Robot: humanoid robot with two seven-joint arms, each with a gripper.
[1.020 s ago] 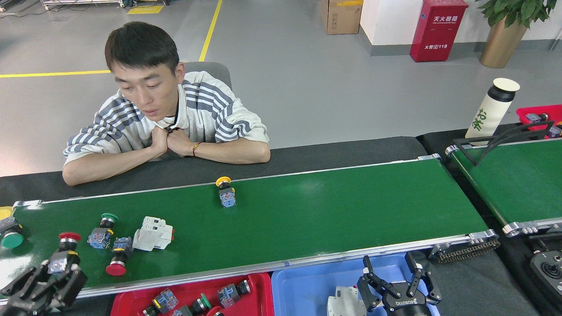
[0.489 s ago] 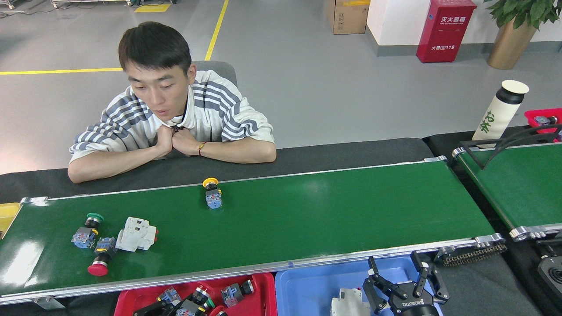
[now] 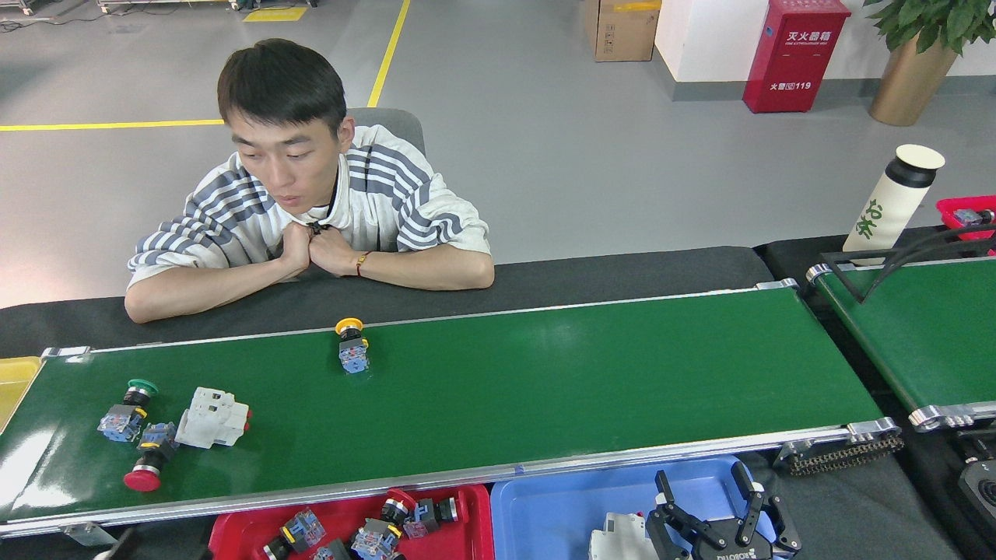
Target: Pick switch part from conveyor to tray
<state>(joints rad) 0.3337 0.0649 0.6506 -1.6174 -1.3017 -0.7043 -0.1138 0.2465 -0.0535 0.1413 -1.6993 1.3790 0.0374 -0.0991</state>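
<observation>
The conveyor, a glossy dark-green belt with silver rails, runs across the view. On it lie a yellow-capped switch part near the far rail and, at the left, a green-capped one, a red-capped one and a white breaker block. The red tray below the near rail holds several switch parts, among them a red-capped one. My right gripper stands open over the blue tray, beside a white block. My left gripper is out of view.
A person leans on the black table behind the belt, arms folded near the far rail. A second green belt with a black bar frame is at the right, with a white bottle behind it. A yellow tray corner shows far left.
My left gripper carried a red-capped switch part from the belt's left end into the red tray, left it there and withdrew from view. The parts on the belt drifted left.
</observation>
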